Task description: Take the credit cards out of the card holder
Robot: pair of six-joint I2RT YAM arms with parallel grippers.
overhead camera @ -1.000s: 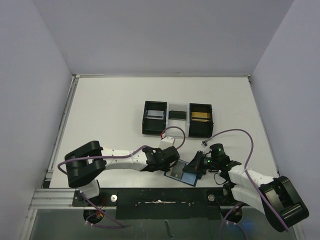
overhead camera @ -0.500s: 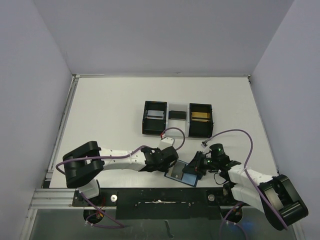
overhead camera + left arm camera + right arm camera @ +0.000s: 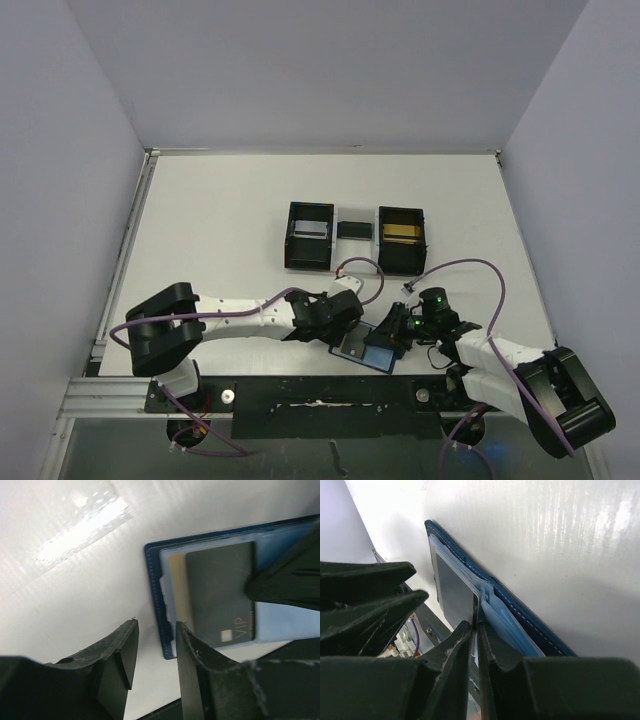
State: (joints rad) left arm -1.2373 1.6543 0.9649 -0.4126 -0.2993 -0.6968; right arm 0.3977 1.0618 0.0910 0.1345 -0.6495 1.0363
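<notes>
One card holder (image 3: pixel 285 625), two cards (image 3: pixel 222 595) inside, two boxes (image 3: pixel 308 258), one tray (image 3: pixel 355 246).

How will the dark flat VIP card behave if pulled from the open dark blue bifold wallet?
The dark flat VIP card lies thin and unbent: probably stiff and light. Its glossy face could slip from a pinch.

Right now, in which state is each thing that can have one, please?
card holder: open, lying flat on the table.
VIP card: lying in the holder, not out yet.
left hand: open, empty, beside the holder's edge.
right hand: jaws almost together astride the holder's clear pocket edge; grip unclear.
left black box: holds a silver card.
white tray: holds a dark card.
right black box: holds a gold card.
</notes>
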